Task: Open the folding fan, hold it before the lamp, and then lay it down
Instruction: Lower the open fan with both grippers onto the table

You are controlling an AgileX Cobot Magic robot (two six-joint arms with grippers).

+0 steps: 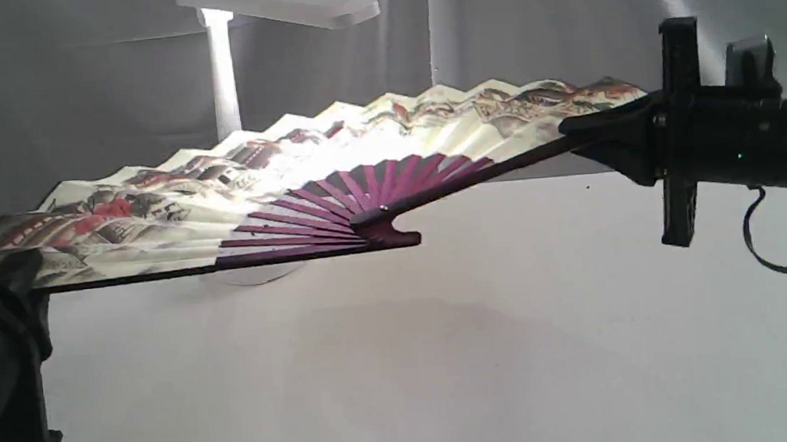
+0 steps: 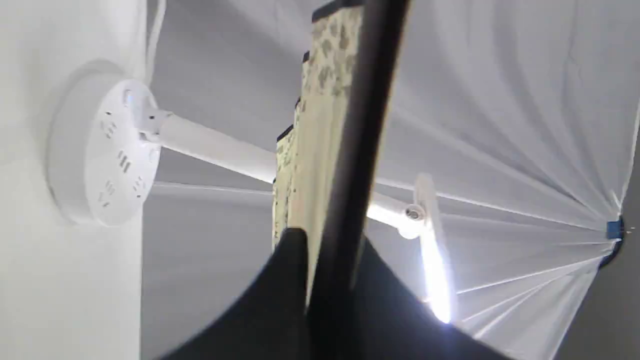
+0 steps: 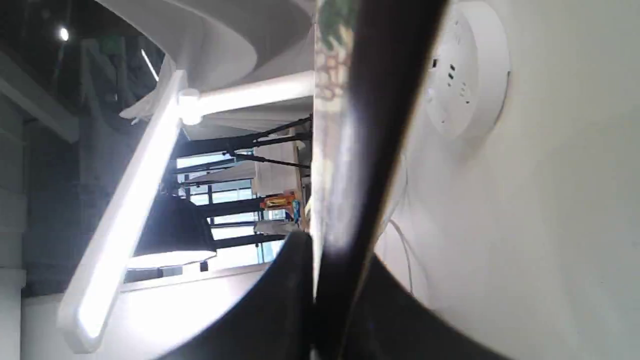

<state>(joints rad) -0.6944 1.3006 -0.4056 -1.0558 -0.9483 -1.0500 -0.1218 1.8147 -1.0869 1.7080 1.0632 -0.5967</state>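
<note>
The folding fan [image 1: 308, 165] is spread wide open, painted side up, and hangs tilted above the table in front of the lit lamp [image 1: 223, 67]. My left gripper [image 1: 10, 272] is shut on the fan's left guard at the far left. My right gripper [image 1: 582, 127] is shut on the right guard, which is raised higher. In the left wrist view the dark guard [image 2: 357, 150] runs between the black fingers [image 2: 280, 280], with the lamp's round base [image 2: 100, 150] behind. The right wrist view shows the guard [image 3: 370, 150] clamped the same way, beside the lamp's glowing head [image 3: 130, 210].
A white table [image 1: 511, 350] spreads under the fan. Grey cloth [image 1: 559, 26] hangs behind the lamp. The lamp's base [image 1: 260, 275] shows only as a sliver under the fan. A loose black cable [image 1: 777, 238] dangles from the right arm.
</note>
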